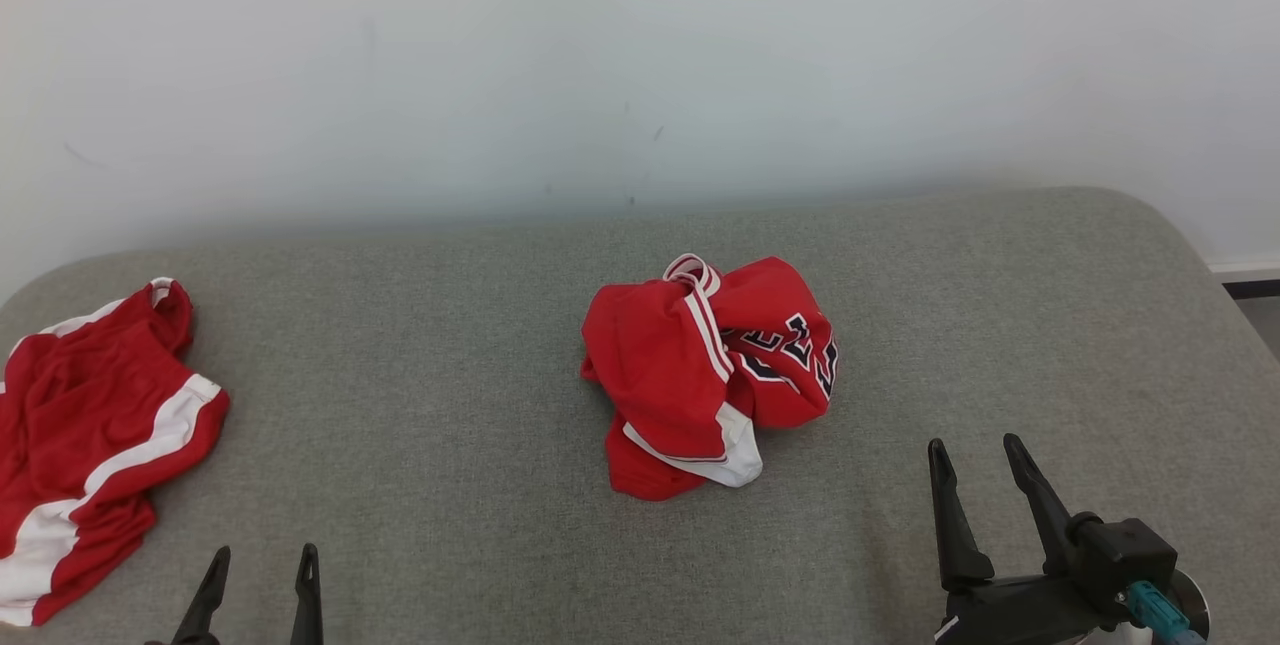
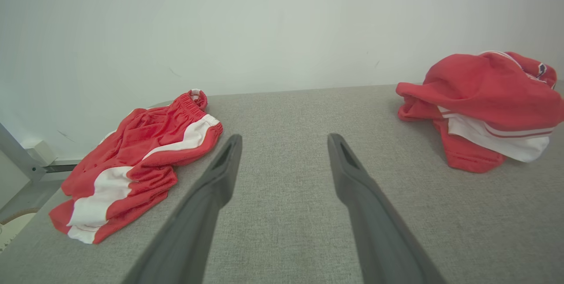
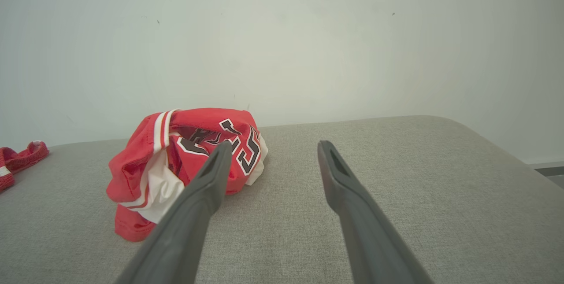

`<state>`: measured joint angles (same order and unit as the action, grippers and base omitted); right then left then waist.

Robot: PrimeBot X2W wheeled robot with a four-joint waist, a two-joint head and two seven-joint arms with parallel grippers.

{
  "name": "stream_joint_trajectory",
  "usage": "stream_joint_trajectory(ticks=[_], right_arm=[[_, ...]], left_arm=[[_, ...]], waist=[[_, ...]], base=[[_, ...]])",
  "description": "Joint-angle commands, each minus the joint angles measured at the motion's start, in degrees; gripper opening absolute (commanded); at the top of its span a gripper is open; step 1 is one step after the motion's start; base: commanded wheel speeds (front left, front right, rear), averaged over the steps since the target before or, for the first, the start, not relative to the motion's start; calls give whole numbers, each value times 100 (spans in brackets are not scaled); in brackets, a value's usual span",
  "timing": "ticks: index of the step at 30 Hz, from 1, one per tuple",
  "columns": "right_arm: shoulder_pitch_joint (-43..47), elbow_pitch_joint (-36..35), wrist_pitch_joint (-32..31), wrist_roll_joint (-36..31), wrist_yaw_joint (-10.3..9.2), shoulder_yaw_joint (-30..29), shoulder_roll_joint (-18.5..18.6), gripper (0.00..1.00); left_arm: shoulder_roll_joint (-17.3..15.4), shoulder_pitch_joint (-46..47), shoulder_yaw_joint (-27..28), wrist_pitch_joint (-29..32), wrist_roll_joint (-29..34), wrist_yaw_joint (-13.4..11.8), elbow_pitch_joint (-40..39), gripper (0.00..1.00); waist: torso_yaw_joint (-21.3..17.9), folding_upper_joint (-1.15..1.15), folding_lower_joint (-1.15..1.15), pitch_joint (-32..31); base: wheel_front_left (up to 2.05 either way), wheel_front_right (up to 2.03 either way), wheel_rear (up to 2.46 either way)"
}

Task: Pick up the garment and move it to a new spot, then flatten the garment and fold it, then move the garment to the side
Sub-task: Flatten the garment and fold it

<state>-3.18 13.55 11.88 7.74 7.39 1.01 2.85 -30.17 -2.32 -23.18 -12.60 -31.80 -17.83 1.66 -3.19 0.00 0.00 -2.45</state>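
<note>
Left gripper (image 1: 265,550) and right gripper (image 1: 973,441) sit nearest me, fingers apart on both, nothing held. I note the jersey (image 1: 710,370) crumpled mid-cushion (image 1: 430,405), ahead of the right gripper and apart from it. Shorts (image 1: 90,425) lie at the cushion's left edge.

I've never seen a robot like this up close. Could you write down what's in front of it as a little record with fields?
Surface: grey fabric-covered table against a pale wall
Middle: crumpled red jersey, white trim, dark lettering, lying in a heap
Left edge: red shorts with white stripes, loosely spread
Left gripper: open, holding nothing
Right gripper: open, holding nothing, apart from the jersey
Folding: not yet begun
</note>
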Motion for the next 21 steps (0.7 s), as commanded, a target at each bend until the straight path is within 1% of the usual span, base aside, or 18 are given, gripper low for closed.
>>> stream_joint_trajectory(ticks=[1, 5, 8, 13, 18, 21], right_arm=[[82, -6, 12, 41, 20, 6, 6, 100], [83, -9, 13, 39, 20, -12, 5, 100], [66, -1, 22, 54, 20, 1, 7, 100], [-14, 63, 56, 139, 20, 85, 9, 100], [-176, 132, 104, 185, 20, 151, 7, 100], [-281, 162, 136, 231, 20, 197, 7, 100]], left_arm=[[24, 52, -12, -36, -11, -13, 9, 100], [97, 278, -104, -19, 25, 77, -67, 100], [183, 578, -294, 84, 113, 234, -91, 100], [441, 1260, -769, 247, 314, 645, 60, 100], [811, 1902, -1199, 297, 440, 1052, 488, 100], [1000, 2269, -1360, 294, 522, 1229, 768, 100]], waist=[[3, 0, 0, 4], [30, 0, 0, 29], [38, 0, 0, 78], [-81, 0, 0, 196], [-434, 0, 0, 361], [-709, 0, 0, 530]], base=[[0, 0, 0], [0, 0, 0], [0, 0, 0], [0, 0, 0], [0, 0, 0], [0, 0, 0]])
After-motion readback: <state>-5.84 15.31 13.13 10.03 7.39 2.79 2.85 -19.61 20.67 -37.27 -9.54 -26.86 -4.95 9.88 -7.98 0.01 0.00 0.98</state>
